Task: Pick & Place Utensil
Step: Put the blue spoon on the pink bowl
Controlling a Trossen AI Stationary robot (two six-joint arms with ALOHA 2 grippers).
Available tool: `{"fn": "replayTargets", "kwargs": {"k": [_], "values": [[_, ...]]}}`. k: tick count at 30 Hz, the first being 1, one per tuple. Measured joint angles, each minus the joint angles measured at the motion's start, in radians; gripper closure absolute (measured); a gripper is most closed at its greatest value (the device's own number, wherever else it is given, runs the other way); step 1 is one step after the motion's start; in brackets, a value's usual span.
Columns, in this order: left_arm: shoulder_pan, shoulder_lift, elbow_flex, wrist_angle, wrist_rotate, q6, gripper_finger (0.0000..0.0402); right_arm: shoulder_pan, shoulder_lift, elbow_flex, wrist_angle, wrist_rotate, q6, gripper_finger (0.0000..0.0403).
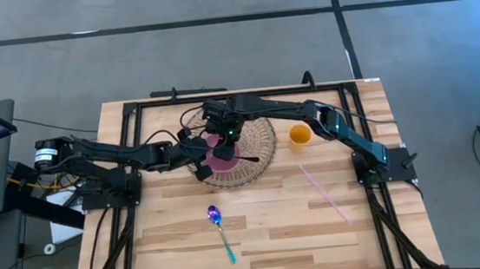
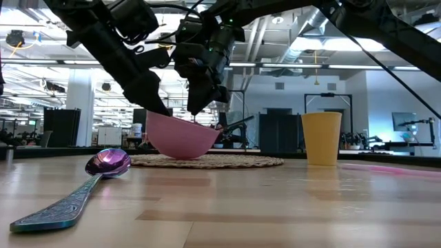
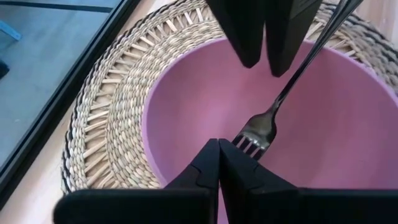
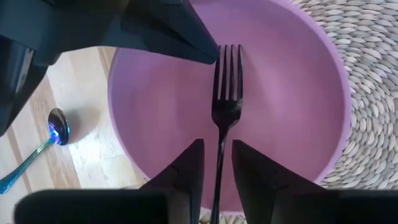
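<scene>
A pink bowl [image 1: 222,159] sits on a round woven mat [image 1: 260,140]. A black fork [image 4: 227,81] lies inside it, tines [image 3: 250,144] low in the bowl and handle [image 1: 246,158] slanting up over the rim toward the table's right. My right gripper [image 4: 217,144] hangs open above the bowl, one finger on each side of the handle with gaps showing. My left gripper [image 3: 218,145] is shut, its tips reaching over the bowl's left rim next to the tines. My left gripper's shut tips [image 4: 210,52] lie right beside the fork's tines inside the bowl, slanting down from the table's left. Whether they touch the fork or the bowl's wall, I cannot tell.
An iridescent spoon [image 1: 219,229] lies on the bare wood toward the near edge. A yellow cup [image 1: 299,135] stands just right of the mat, and a pink straw [image 1: 323,192] lies on the right half. Black frame rails run along the table's edges.
</scene>
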Motion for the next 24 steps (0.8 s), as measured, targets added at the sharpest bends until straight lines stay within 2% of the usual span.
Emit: {"fn": "replayTargets", "kwargs": {"k": [9, 17, 24], "values": [[0.029, 0.000, -0.001, -0.019, 0.003, -0.006, 0.0397, 0.001, -0.004, 0.028, -0.067, 0.000, -0.024, 0.0328], [0.057, 0.000, -0.002, -0.057, -0.001, -0.014, 0.0396, 0.005, -0.138, 0.025, -0.179, 0.006, -0.039, 0.0328], [0.071, 0.000, -0.048, -0.074, -0.001, -0.056, 0.0397, 0.053, -0.295, 0.026, -0.186, 0.142, -0.038, 0.0328]]}}
